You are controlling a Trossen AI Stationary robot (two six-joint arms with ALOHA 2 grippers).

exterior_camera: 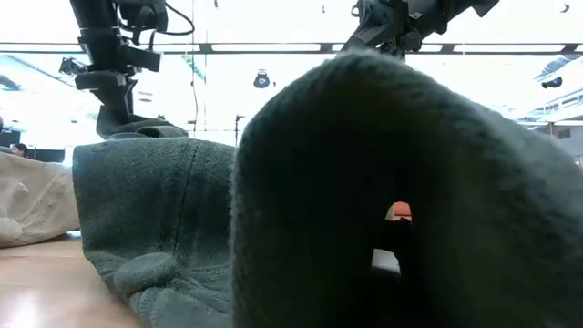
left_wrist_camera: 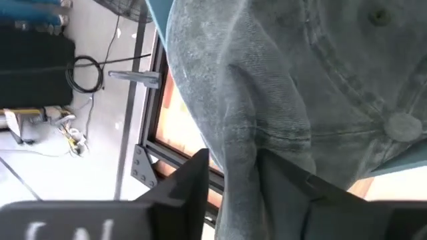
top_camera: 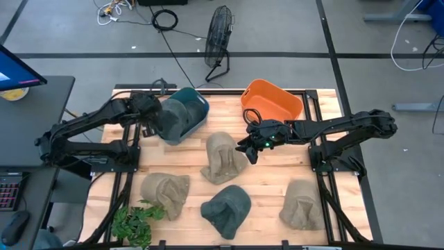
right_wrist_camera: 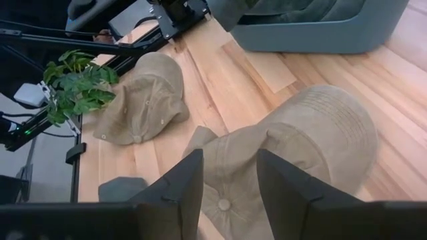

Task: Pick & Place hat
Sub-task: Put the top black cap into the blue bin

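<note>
Over blue bin (top_camera: 196, 111), left gripper (top_camera: 154, 125) letting go of grey-green hat (top_camera: 172, 119); right gripper (top_camera: 248, 148) apart above tan hat (top_camera: 223, 157)

Around my wooden table (top_camera: 270, 198) the floor (top_camera: 55, 42) is grey, crossed by dark tape lines. Beyond the table's far edge a black floor fan (top_camera: 218, 42) stands on its frame, and a coil of black cable (top_camera: 165, 19) lies near the fan, with a tangle of white wires (top_camera: 111, 9) farther along. Left of the table sits a dark desk (top_camera: 35, 118) carrying a lit monitor (top_camera: 17, 69), with a keyboard (top_camera: 8, 191) and mouse (top_camera: 14, 226) close by. From table height, I see bright ceiling light strips (exterior_camera: 264, 46) overhead.
</note>
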